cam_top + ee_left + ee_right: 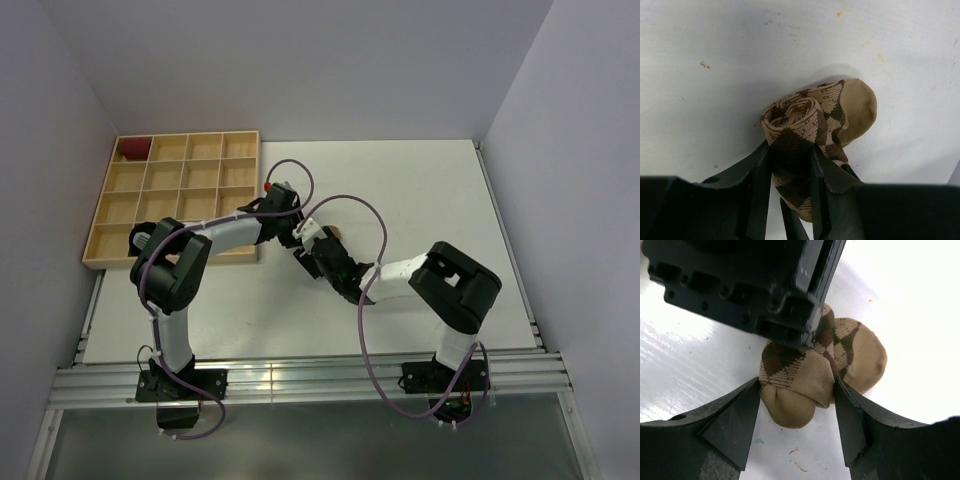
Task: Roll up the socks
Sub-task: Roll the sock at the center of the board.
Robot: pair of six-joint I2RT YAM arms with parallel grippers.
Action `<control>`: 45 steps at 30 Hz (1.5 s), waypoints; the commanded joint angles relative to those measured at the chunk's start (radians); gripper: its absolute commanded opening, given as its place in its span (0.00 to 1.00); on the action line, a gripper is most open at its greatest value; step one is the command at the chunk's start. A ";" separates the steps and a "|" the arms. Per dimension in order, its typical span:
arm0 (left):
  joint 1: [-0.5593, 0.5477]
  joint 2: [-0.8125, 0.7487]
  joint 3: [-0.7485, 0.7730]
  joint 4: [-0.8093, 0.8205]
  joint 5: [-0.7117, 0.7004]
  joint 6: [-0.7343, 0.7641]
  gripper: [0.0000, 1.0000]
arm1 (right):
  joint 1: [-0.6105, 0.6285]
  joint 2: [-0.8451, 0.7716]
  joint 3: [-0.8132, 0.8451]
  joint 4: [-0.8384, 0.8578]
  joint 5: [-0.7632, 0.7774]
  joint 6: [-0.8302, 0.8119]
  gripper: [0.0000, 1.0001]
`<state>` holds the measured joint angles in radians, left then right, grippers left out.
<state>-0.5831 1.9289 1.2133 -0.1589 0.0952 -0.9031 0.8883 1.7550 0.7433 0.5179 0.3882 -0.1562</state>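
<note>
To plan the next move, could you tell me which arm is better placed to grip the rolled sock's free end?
Likely the right: the right gripper stands open astride the tan sock, while the left gripper is clamped on it.

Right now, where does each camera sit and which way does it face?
Top external: above and behind the robot, looking down on the table; left arm and right arm show whole.
Left wrist: on the left arm, looking down past the left hand, clamped on the tan argyle sock.
Right wrist: looking down past the right hand, fingers either side of that sock; the left hand's body above.
Shared: both wrist views show that sock.
</note>
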 commanded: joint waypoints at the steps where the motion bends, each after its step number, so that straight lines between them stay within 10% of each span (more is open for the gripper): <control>1: 0.005 0.053 -0.003 -0.129 0.003 0.027 0.15 | -0.011 -0.019 -0.019 0.031 -0.018 0.038 0.67; 19: 0.012 0.070 0.020 -0.148 0.037 0.020 0.15 | -0.014 0.089 0.062 0.044 -0.043 0.017 0.63; 26: 0.012 0.058 -0.009 -0.104 0.055 0.015 0.22 | -0.041 0.055 0.051 -0.012 -0.118 0.070 0.02; 36: 0.012 0.007 -0.027 -0.019 0.038 -0.033 0.65 | -0.259 0.058 0.126 -0.281 -0.631 0.294 0.00; 45: 0.023 -0.094 -0.063 0.102 -0.023 -0.111 0.74 | -0.416 0.144 0.174 -0.344 -0.972 0.412 0.00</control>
<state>-0.5549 1.9163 1.1728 -0.0837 0.0925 -0.9848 0.5087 1.8328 0.9001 0.3065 -0.4202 0.1810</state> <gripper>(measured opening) 0.742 0.246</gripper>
